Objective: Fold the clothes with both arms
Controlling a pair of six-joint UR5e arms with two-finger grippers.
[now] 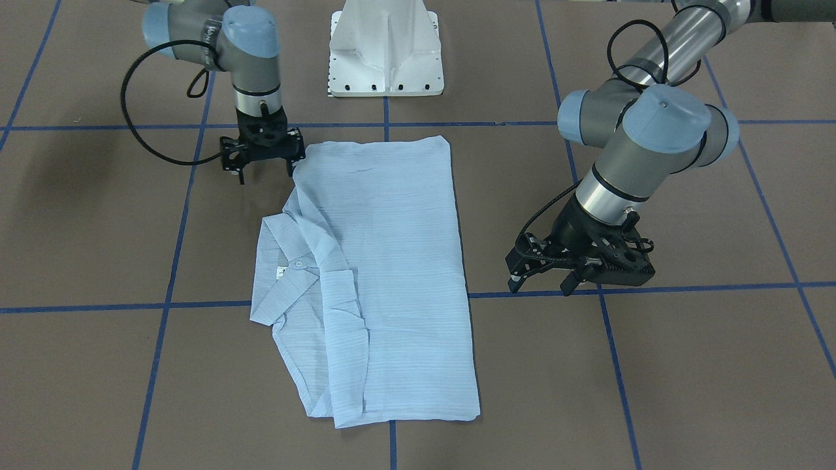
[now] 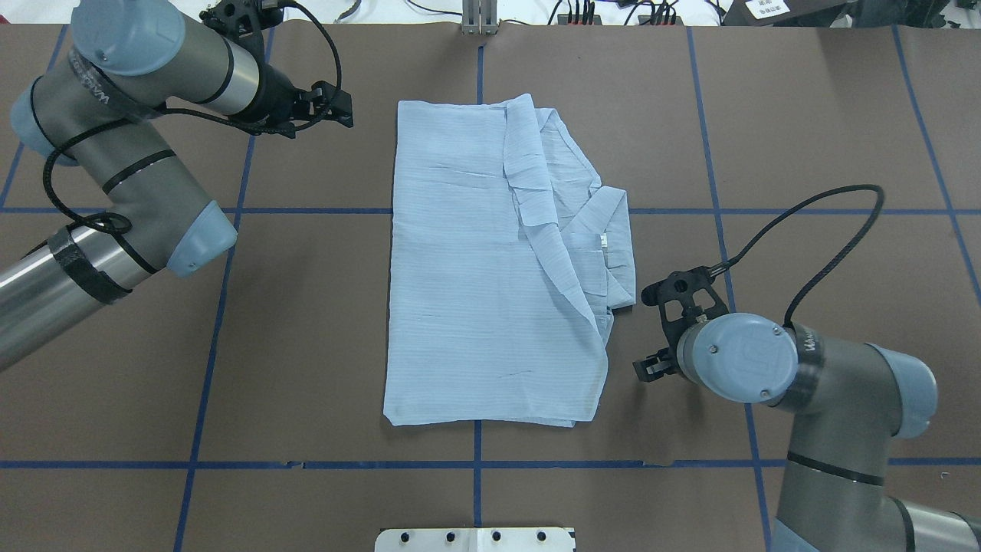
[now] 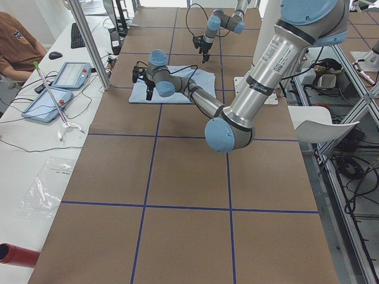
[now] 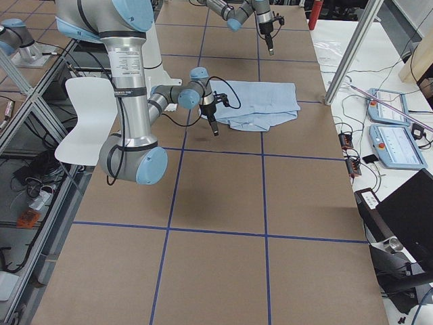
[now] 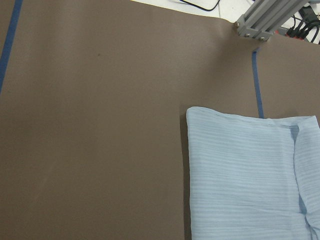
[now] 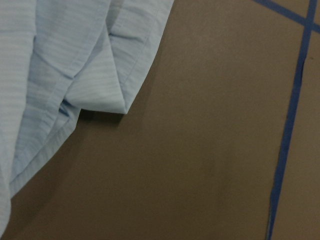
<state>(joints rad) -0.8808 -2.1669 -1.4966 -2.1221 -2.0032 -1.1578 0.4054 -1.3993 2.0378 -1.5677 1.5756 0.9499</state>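
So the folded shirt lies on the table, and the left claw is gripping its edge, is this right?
Not quite. The left claw is open and apart from the shirt, over bare table beside its edge; the overhead view shows the gap. The folded shirt does lie on the table.

Robotics lab: taped table (image 3: 183,177), teach pendants (image 3: 72,75).

— Where does the shirt (image 2: 475,268) lie?
— On the table (image 2: 306,307), in the middle, in front of the pedestal (image 1: 385,52), with its collar (image 1: 287,261) toward the robot's right.
— And the grippers?
— The left gripper (image 1: 541,286) is near the shirt's far left corner, apart from it. The right gripper (image 1: 266,175) is just beside its near right edge.
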